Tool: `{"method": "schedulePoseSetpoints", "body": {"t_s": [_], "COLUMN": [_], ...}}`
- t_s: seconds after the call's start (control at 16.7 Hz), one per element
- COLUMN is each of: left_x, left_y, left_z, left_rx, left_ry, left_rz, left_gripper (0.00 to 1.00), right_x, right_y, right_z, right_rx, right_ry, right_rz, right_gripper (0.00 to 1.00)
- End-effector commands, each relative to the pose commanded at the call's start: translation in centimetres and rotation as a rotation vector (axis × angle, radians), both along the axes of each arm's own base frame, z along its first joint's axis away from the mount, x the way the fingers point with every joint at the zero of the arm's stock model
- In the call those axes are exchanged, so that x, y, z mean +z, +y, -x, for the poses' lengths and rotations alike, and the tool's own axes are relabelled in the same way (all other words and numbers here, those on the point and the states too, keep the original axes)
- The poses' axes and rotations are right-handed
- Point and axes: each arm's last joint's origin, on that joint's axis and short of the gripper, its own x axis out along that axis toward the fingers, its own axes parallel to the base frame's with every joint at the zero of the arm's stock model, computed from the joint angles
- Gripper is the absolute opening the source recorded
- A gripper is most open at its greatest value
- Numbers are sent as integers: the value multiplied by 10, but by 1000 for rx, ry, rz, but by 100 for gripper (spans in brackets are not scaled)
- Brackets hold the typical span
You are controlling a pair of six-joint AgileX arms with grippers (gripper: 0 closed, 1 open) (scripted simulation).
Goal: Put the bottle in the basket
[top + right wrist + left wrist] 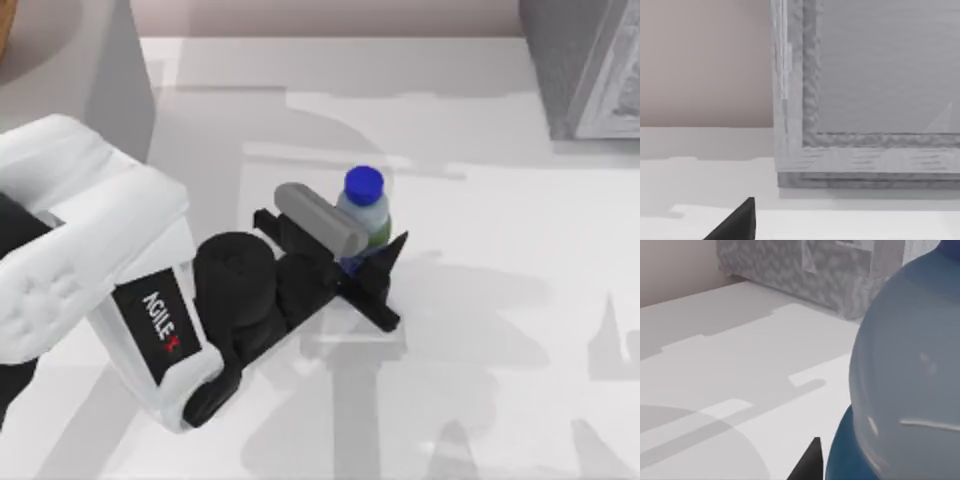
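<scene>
While the left gripper (362,262) stands with jaws apart around the small blue-capped plastic bottle (364,206), it should close squarely before lifting toward the grey textured basket (585,65).

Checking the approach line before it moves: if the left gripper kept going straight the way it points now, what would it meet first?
The bottle. The left gripper points toward the top view's right, and the bottle already stands at its fingertips, apparently between the fingers. Whether a finger already touches it cannot be told.
</scene>
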Motion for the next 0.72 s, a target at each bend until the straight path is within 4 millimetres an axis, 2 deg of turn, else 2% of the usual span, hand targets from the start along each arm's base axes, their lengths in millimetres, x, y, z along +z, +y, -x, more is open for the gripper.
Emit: {"method": "schedulePoseSetpoints", "body": {"t_s": [0.06,0.12,0.72], "left_x": [0,0,2], "left_y": [0,0,2], "left_z": [0,0,-1], "left_rx": [0,0,0], "left_ry": [0,0,1], "left_rz": [0,0,-1], "left_gripper": [2,0,0], "right_x": [0,0,0], "right_y": [0,0,0], "right_z": [0,0,0], "right_rx": [0,0,0], "right_ry": [0,0,0], "right_rz": [0,0,0], "right_gripper": [100,100,100]}}
